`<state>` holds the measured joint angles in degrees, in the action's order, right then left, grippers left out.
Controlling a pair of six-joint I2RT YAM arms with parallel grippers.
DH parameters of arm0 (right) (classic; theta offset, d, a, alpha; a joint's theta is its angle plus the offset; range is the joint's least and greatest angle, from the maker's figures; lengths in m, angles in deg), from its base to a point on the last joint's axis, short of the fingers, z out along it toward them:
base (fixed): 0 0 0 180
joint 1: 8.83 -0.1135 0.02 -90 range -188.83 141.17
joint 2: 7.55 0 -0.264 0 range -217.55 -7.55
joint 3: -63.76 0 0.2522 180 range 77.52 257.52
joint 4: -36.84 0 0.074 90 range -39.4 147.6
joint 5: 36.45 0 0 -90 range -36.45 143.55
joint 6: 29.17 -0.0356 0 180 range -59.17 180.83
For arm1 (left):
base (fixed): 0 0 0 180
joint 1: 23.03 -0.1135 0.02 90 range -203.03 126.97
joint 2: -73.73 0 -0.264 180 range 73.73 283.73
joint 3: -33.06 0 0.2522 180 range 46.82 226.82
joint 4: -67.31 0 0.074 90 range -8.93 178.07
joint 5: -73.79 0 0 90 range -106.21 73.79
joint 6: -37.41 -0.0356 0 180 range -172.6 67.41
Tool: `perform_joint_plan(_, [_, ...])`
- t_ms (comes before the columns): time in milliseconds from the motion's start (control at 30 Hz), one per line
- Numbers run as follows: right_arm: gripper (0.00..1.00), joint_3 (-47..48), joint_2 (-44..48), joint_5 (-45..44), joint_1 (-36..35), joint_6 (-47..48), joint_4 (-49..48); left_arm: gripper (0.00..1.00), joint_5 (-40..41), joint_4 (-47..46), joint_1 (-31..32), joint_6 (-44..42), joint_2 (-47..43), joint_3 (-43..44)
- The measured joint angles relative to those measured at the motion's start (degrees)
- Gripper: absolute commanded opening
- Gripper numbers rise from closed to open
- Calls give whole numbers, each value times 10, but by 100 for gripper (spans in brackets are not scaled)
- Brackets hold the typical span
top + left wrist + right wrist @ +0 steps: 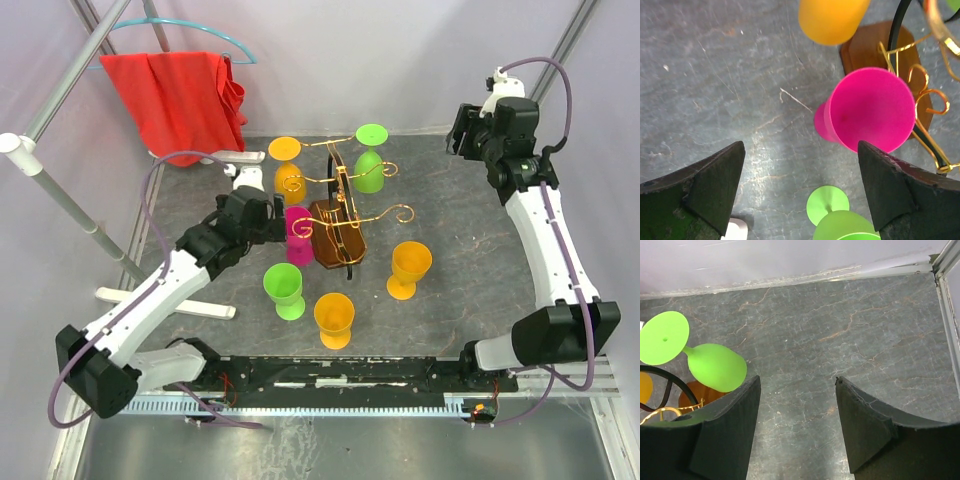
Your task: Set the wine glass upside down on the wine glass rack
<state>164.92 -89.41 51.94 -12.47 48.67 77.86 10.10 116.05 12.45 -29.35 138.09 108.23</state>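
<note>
- One grey, stone-patterned bench (pixel 470 230) with fine cracks and scratches carries everything.
- Two white arms with black joints reach in from the near edge. The left gripper (pixel 801 146) is spread wide, with nothing between its dark wedge-shaped fingers, and hangs just above the pink wine glass (pixel 870 107). The right gripper (pixel 797 381) is parted at the far right corner, over bare bench and holding nothing.
- One soft red cloth (pixel 180 95) drapes from a teal hanger (pixel 200 35) at the far left.
- One wine glass rack (pixel 330 238) stands mid-bench, with thin gold wire arms ending in curled scrolls and a black hoop on a dark brown wooden base.
- Six matte, frosted plastic wine glasses:
  - The orange one (pixel 290 180) and the green one (pixel 369 172) hang bowl-down from the far arms, round feet on top.
  - The pink one sits at the near-left scroll; whether the wire carries it I cannot tell.
  - Standing upright near the rack are a green one (pixel 285 290) and two orange ones (pixel 334 318) (pixel 409 268), all empty.
</note>
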Motion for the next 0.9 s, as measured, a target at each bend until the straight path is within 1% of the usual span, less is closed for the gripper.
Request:
perform_joint_plan(133, [70, -9, 19, -6, 0, 2, 2, 99, -26, -7, 0, 17, 29, -16])
perform_joint_plan(333, [70, -23, 53, -12, 0, 5, 2, 100, -45, -45, 0, 33, 70, -16])
perform_joint_plan(367, [70, -25, 56, -13, 0, 6, 2, 99, -45, -52, 0, 35, 76, -16])
perform_joint_plan(433, [70, -28, 60, -15, 0, 9, 2, 95, -44, -61, 0, 38, 85, -17])
perform_joint_plan(467, [70, -30, 60, -15, 0, 9, 2, 90, -44, -65, 0, 40, 88, -17])
perform_joint_plan(533, [70, -33, 60, -16, 0, 11, 2, 76, -42, -69, 0, 47, 91, -19])
perform_joint_plan(600, [70, -36, 60, -17, 0, 12, 2, 64, -38, -69, 0, 54, 91, -21])
perform_joint_plan(767, [70, -37, 60, -17, 0, 14, 1, 44, -26, -73, 0, 64, 90, -41])
perform_joint_plan(800, [70, -37, 60, -17, 0, 14, 0, 37, -25, -73, 0, 66, 90, -45])
perform_joint_plan(900, [70, -37, 60, -17, 0, 14, -2, 10, -25, -73, 0, 69, 90, -49])
